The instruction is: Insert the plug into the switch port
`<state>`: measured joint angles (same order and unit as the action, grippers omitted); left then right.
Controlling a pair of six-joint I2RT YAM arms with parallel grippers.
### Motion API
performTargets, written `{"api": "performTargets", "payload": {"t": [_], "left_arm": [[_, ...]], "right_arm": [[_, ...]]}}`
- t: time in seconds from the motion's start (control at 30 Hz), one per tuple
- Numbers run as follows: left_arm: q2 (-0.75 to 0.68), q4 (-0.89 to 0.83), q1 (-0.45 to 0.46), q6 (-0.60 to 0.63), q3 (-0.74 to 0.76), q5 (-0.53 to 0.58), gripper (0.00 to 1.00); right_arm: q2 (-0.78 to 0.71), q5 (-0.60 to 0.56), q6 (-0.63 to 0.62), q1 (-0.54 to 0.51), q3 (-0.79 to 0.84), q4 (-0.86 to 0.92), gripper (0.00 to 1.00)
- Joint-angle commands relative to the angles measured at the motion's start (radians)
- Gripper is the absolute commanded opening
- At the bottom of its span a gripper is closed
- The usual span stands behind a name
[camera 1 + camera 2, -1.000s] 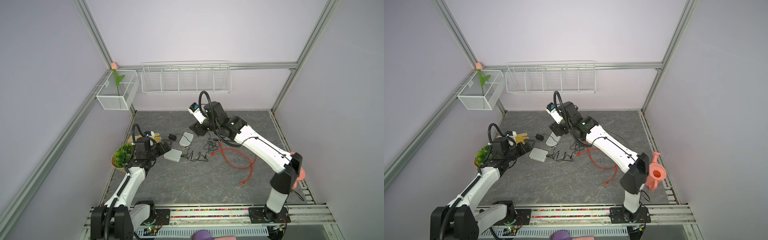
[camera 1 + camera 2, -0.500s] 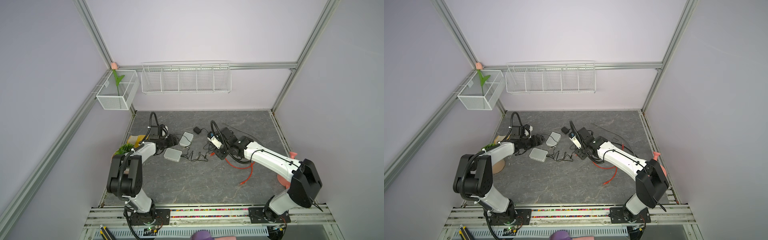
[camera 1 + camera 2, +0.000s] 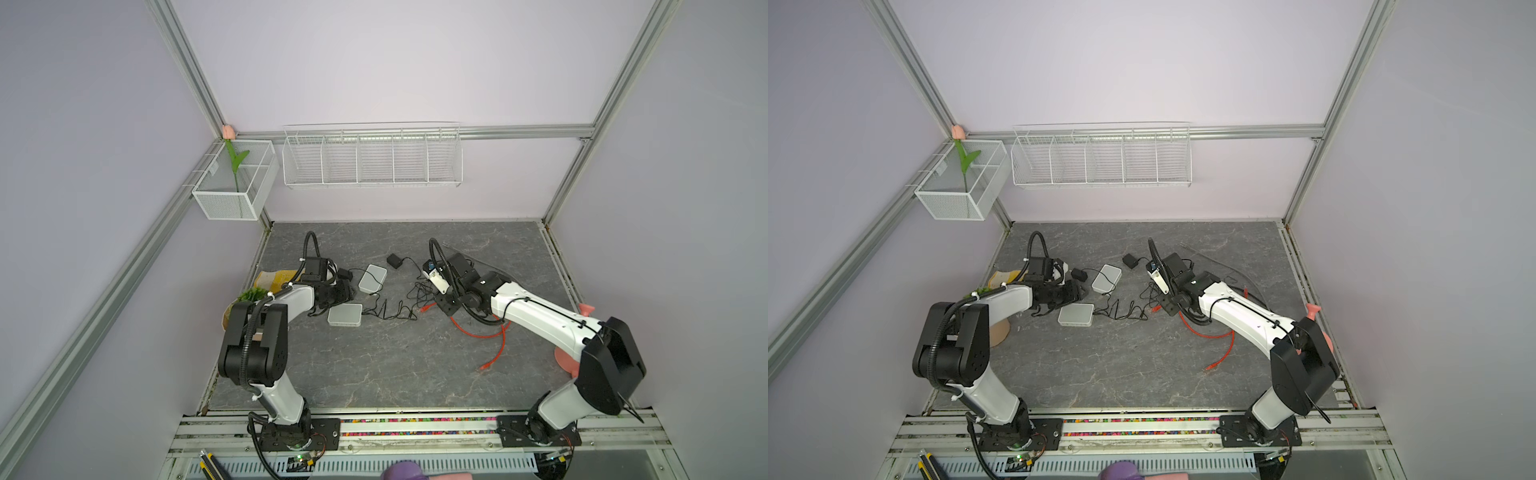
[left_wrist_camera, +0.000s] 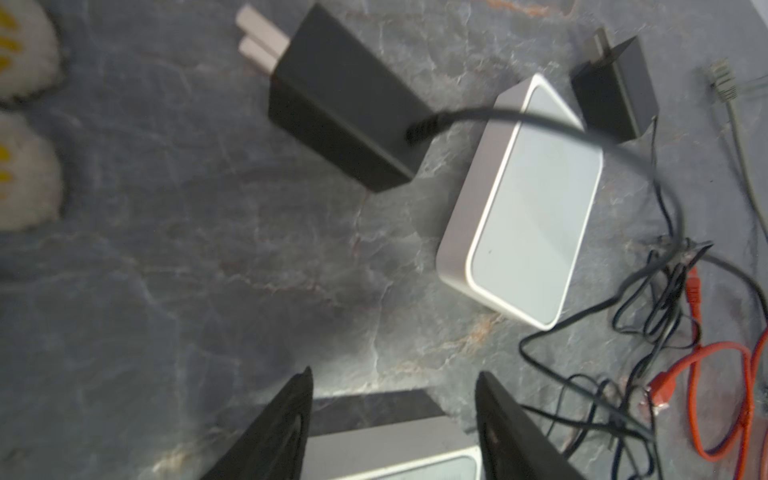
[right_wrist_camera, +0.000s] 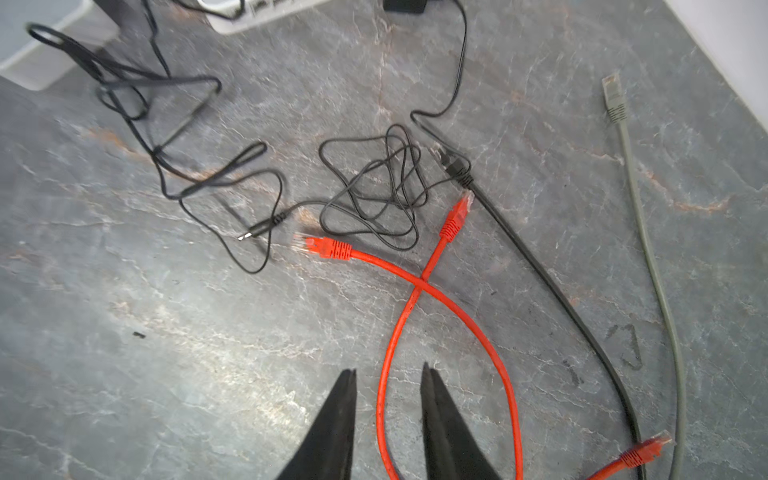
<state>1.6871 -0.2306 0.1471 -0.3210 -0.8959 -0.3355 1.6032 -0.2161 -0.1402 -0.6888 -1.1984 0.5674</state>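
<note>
Fingers, left: left fingers (image 4: 282, 428) apart, one on either side of the near switch (image 4: 386, 451); contact with its sides not clear
Fingers, right: right fingers (image 5: 332, 428) a little apart, well above the table (image 5: 166, 374); red cable (image 5: 469, 324) lying below the gap, not visibly pinched
Plug: red plug (image 5: 322, 247) loose on the table ahead of the right fingers, just beside the black cord tangle (image 5: 374, 187); second red plug (image 5: 457, 212) near it, also loose
Switches: near switch and far switch (image 4: 523, 208) flat on the table, near each other, well apart from the red plugs; two black power adapters (image 4: 340, 112) close by
Done so far: nothing seated; no plug lifted, no plug in any port; judged an early stage, with one side placed to steady a switch and the other placed over the cable
Left to do: likely a grip nearer the plug end than mid-cable, a lift, a carry across to a switch, alignment with a port, a push home
Hidden or unclear: port face of neither switch readable; near switch cut off at the edge of the left wrist view; ports too small in both top views; intended plug not certain, with a third red plug (image 5: 648, 451) and a grey plug (image 5: 611, 89) also on the table
</note>
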Motion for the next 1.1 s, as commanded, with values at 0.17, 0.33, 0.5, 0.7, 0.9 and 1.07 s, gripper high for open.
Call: {"api": "performTargets", "payload": {"t": [0.17, 0.33, 0.5, 0.7, 0.9, 1.07], "left_arm": [[-0.200, -0.050, 0.011, -0.022, 0.155, -0.001, 0.62], [-0.327, -0.059, 0.014, -0.046, 0.232, -0.036, 0.61], [-0.362, -0.074, 0.016, -0.036, 0.221, 0.017, 0.60], [-0.270, -0.049, 0.014, -0.046, 0.099, 0.051, 0.60], [-0.082, -0.081, 0.013, -0.012, 0.013, 0.019, 0.60], [-0.061, -0.060, 0.014, -0.016, 0.050, 0.028, 0.60]], "right_arm": [[0.155, 0.123, -0.112, 0.003, -0.072, -0.013, 0.38], [0.230, 0.197, -0.188, 0.005, -0.115, -0.009, 0.45], [0.261, 0.281, -0.287, 0.008, -0.122, -0.036, 0.48], [0.285, 0.277, -0.292, 0.017, -0.144, -0.023, 0.48], [0.286, 0.258, -0.291, 0.034, -0.136, -0.006, 0.47], [0.284, 0.323, -0.333, 0.056, -0.126, 0.003, 0.46]]}}
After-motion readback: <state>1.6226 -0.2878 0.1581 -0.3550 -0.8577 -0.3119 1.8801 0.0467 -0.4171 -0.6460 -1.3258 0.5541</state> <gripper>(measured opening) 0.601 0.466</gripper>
